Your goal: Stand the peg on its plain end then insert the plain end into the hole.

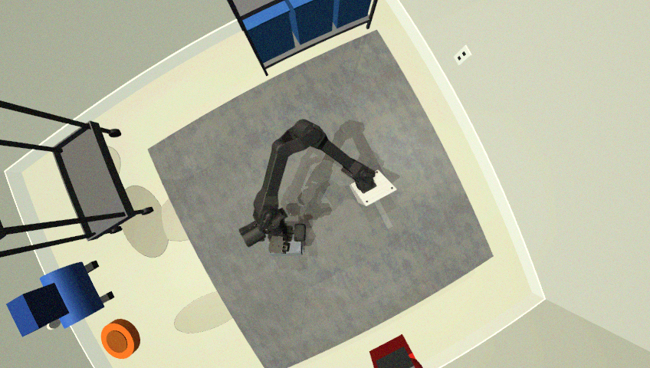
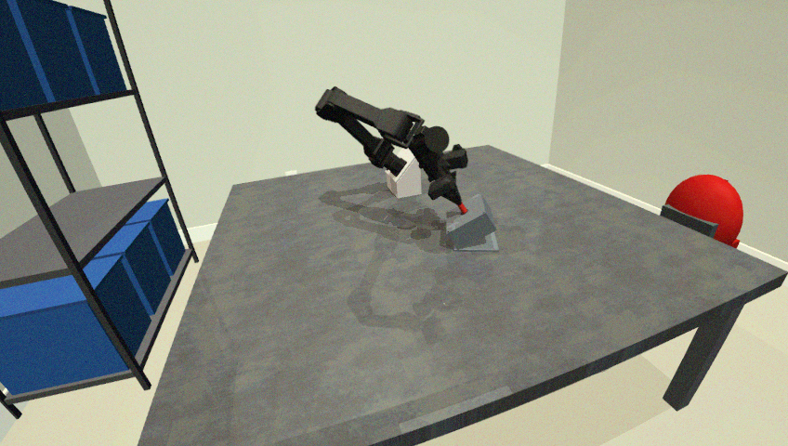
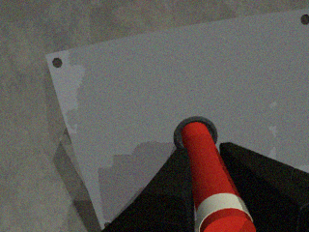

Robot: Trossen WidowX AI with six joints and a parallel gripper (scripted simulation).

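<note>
The sloped grey panel (image 1: 295, 248) (image 2: 473, 230) (image 3: 126, 101) stands on the table, and its hole, with a dark rim (image 3: 178, 136), shows in the wrist view. The red peg (image 2: 463, 209) (image 3: 208, 166) is tilted, with its plain end at the hole's mouth, inside the rim as seen from the wrist. How deep it sits cannot be told. The white band (image 3: 220, 203) is at the near end, away from the panel. My gripper (image 2: 459, 203) (image 3: 203, 156) is shut on the peg, with its fingertips close above the panel face. In the top view the arm hides the peg.
The arm's white base block (image 1: 380, 193) (image 2: 407, 184) stands on the grey table (image 1: 365, 282) (image 2: 332, 331) behind the panel in the exterior view. A shelf rack with blue bins (image 1: 314, 22) (image 2: 49, 331) stands beyond the table's edge. Dark screw heads (image 3: 57, 62) mark the panel's corners.
</note>
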